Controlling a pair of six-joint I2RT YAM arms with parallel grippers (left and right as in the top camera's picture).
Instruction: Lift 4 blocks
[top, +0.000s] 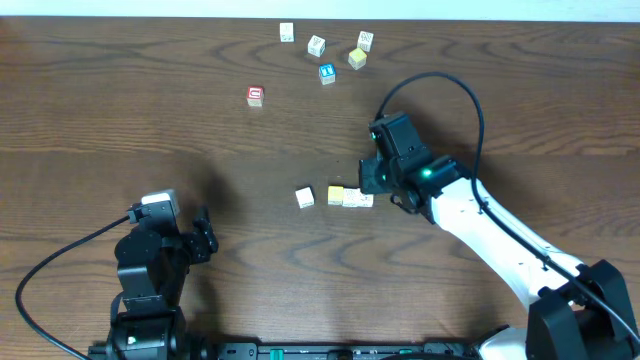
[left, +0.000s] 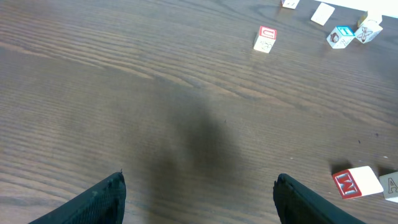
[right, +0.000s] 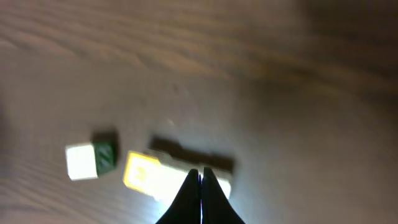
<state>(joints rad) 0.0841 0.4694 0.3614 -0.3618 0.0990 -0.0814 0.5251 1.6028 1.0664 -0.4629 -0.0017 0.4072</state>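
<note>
Mid-table lie the blocks: a white one (top: 305, 198) stands apart on the left, then a pale yellow one (top: 336, 194) touches a short white stretch (top: 358, 200) whose count I cannot tell. My right gripper (top: 368, 186) is shut and empty, its tips (right: 201, 173) over the white end of that row (right: 219, 185), with the yellow block (right: 142, 171) and the lone white block (right: 83, 162) further left. My left gripper (top: 205, 236) rests at the front left, open (left: 199, 182), holding nothing. The lone block (left: 356, 182) shows a red-printed face at that view's right edge.
At the back of the table sit three more white cubes (top: 287, 33) (top: 316, 45) (top: 365, 41), a pale yellow cube (top: 357, 59), a blue-faced cube (top: 327, 73) and a red-faced cube (top: 255, 96). A black cable (top: 450, 85) loops over the right arm.
</note>
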